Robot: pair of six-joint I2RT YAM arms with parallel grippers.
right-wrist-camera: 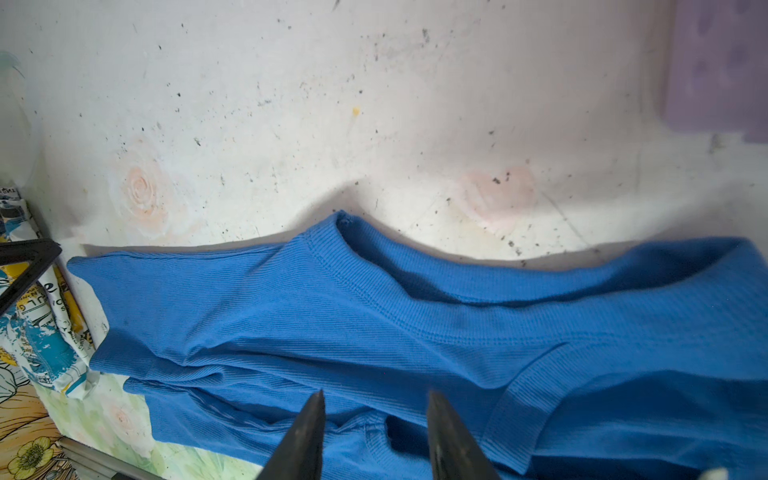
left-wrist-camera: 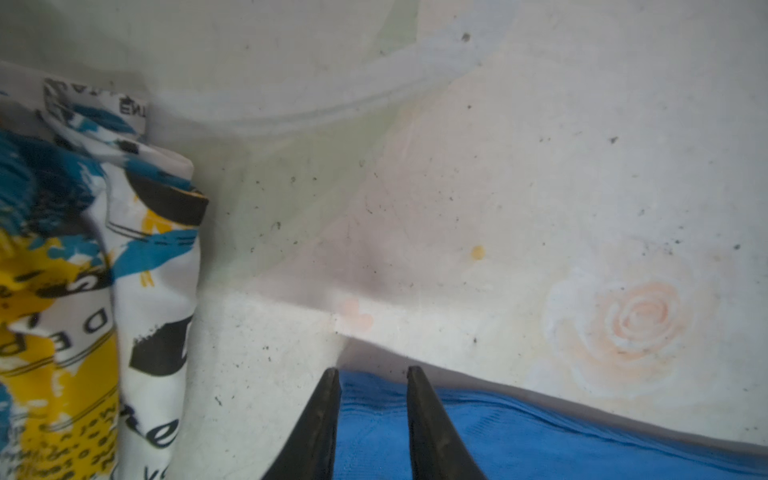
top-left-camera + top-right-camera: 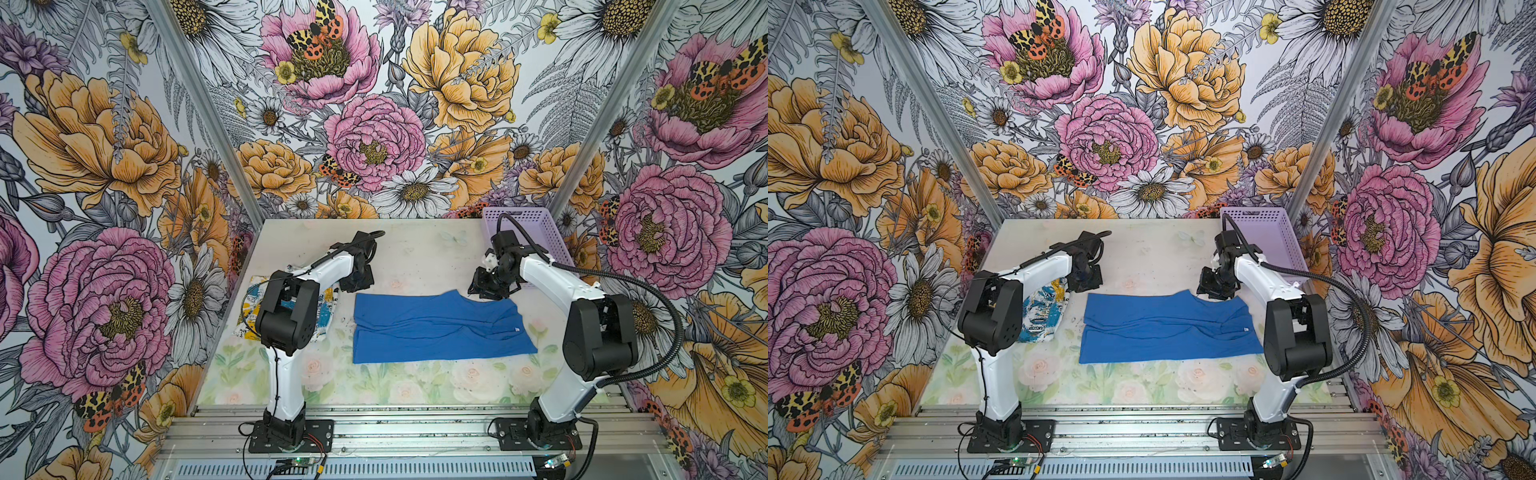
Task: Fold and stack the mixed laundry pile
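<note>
— While the left gripper [image 2: 374, 372] stands partly open, check its bite. Only the far left corner of the blue T-shirt [image 3: 436, 328] shows between its fingers, and you cannot confirm any hold. Close there and you risk a thin pinch that slips on the lift.

— Agreed. Check the right gripper [image 1: 376, 395] as well. Its jaws stand apart and empty, just above the collar end. Layers overlap there, so you may catch the top layer alone, and the fold opens.

— Where does the shirt lie relative to both?

— You find it flat at the centre of the table [image 3: 415, 249], folded lengthwise, with its far edge beneath both grippers.

— And the printed garment [image 3: 1042, 307]?

— It lies just beside the shirt under the left arm, with a strip of table between them. Swing that arm low and you drag it. Keep the right arm off the lavender basket [image 3: 536, 224] behind it.
</note>
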